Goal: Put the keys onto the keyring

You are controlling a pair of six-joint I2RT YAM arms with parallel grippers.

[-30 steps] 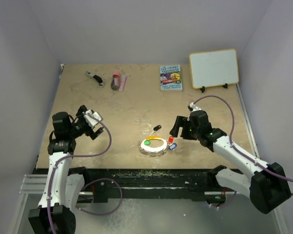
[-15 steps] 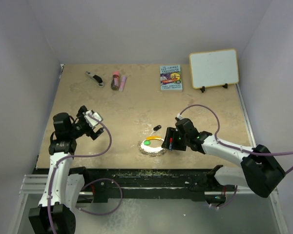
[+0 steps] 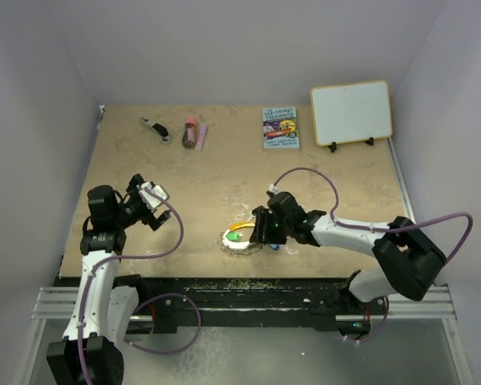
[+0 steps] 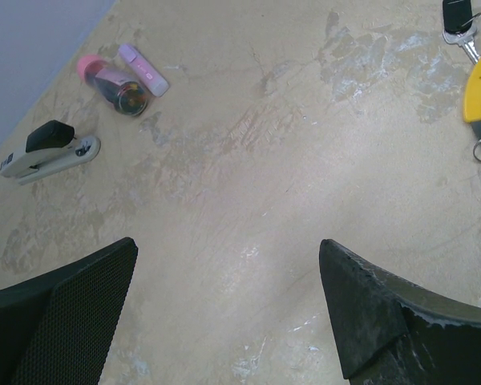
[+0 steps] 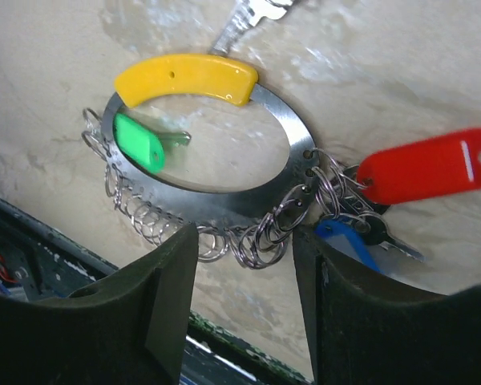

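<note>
Your right claw [image 5: 244, 237] has swung in from the right and dropped over the keyring [image 5: 184, 79]. Its jaws have narrowed but are still apart and grip nothing. You seem to be lining up a pinch on the ring's rim, so a hold looks close. The small loops on the lower rim sit right between the fingers. The green key [image 5: 138, 140] lies upper left, with the red key [image 5: 429, 168] and blue key [image 5: 345, 237] at right. Your left claw [image 4: 224, 321] hasn't moved and hangs wide open over the table [image 4: 248, 160].
</note>
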